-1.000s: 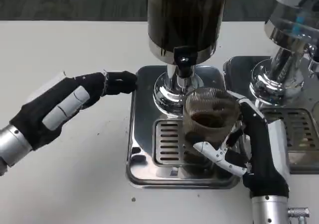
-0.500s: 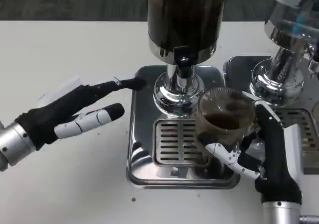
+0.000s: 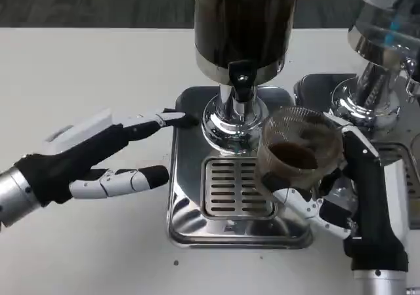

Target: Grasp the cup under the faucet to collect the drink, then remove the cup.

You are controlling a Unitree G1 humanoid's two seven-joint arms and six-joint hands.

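Note:
A clear ribbed plastic cup (image 3: 298, 154) with dark drink in its bottom is held by my right hand (image 3: 351, 196), lifted off the drip tray and to the right of the faucet (image 3: 241, 78). The faucet is a black tap under a dark drink dispenser (image 3: 243, 23) on a chrome stand. My left hand (image 3: 92, 157) lies over the table left of the steel drip tray (image 3: 187, 196), fingers spread, one fingertip at the tray's back left corner, holding nothing.
A second chrome dispenser (image 3: 380, 59) with its own drip tray stands at the right, close behind the cup and my right hand. The slotted grate (image 3: 233, 187) of the drip tray is bare. White table stretches to the left and front.
My right hand has carried the cup up and to the right, away from under the faucet. My left hand's fingers have spread and its lower fingers have moved toward the tray.

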